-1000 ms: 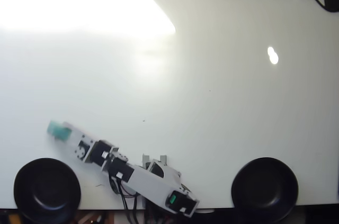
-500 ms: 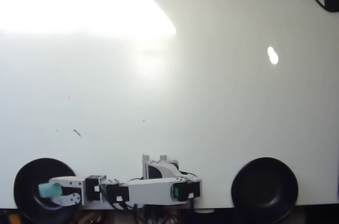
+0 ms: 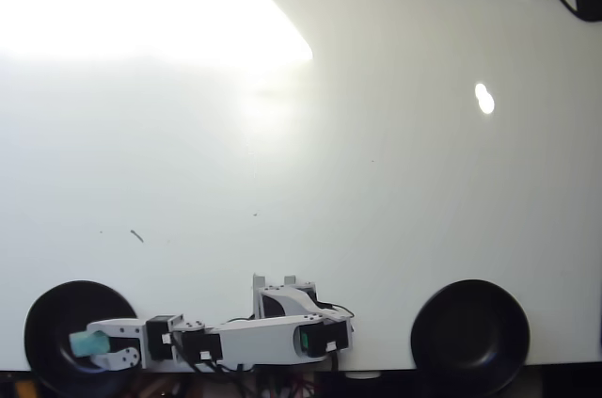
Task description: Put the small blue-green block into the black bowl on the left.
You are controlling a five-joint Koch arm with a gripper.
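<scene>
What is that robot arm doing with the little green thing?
In the overhead view, the robot arm reaches sideways to the left along the near edge of the white table. Its gripper holds the small blue-green block right over the black bowl on the left. The block is between the fingers, so it has not been dropped in yet. Another black bowl sits on the right with nothing visible in it.
</scene>
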